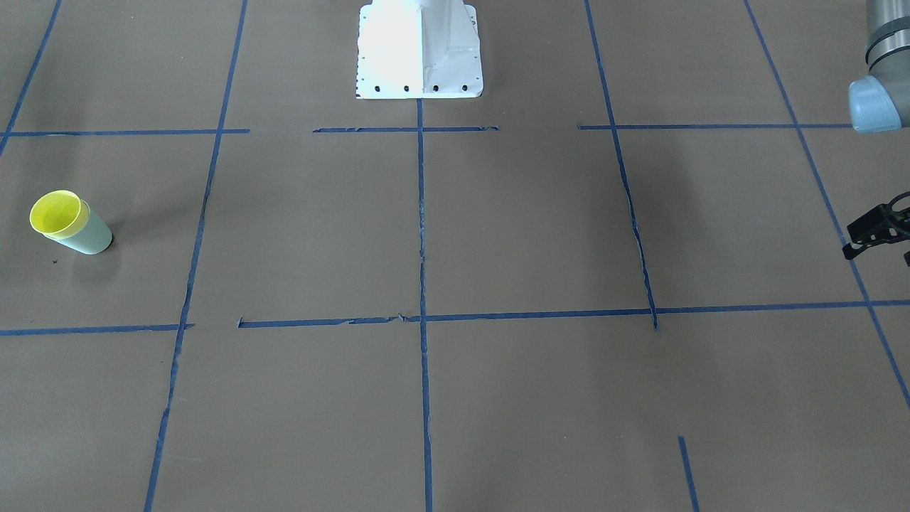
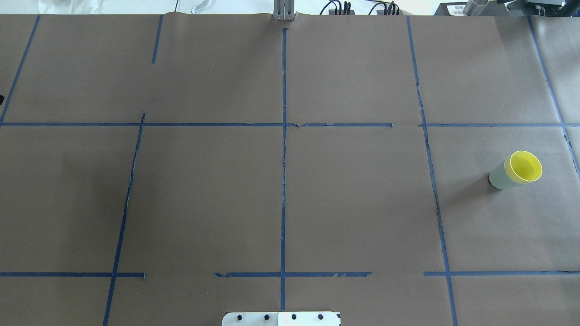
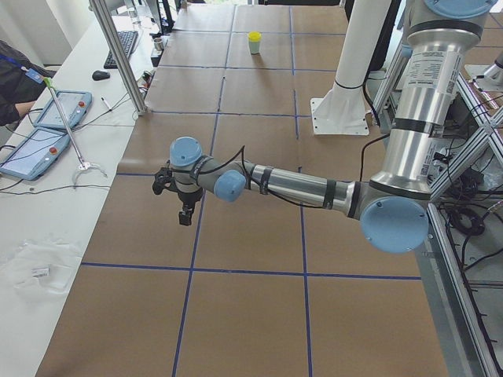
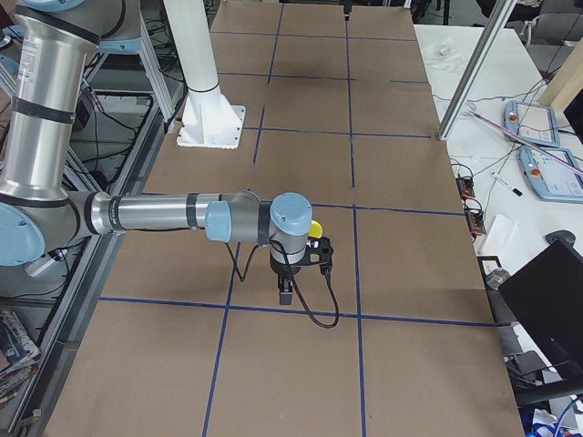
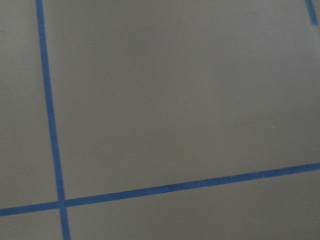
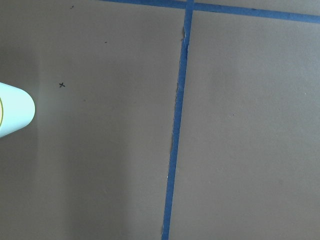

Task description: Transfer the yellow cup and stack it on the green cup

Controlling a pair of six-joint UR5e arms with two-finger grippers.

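The yellow cup [image 1: 58, 212] sits nested inside the green cup [image 1: 91, 239], and the pair stands upright on the table. In the overhead view the yellow cup [image 2: 525, 165] and green cup [image 2: 499, 177] are at the far right. The green cup's wall shows at the left edge of the right wrist view [image 6: 14, 111]. My left gripper [image 1: 878, 245] is at the table's opposite end, cut off by the frame edge, with its fingers apart and empty. My right gripper [image 4: 305, 270] hovers near the cups. It shows only in the exterior right view, open and empty.
The robot's white base [image 1: 419, 50] stands at the table's back middle. Blue tape lines [image 2: 283, 158] divide the brown table. Operators' tablets [image 3: 47, 118] and a metal post [image 3: 118, 55] stand along the far side.
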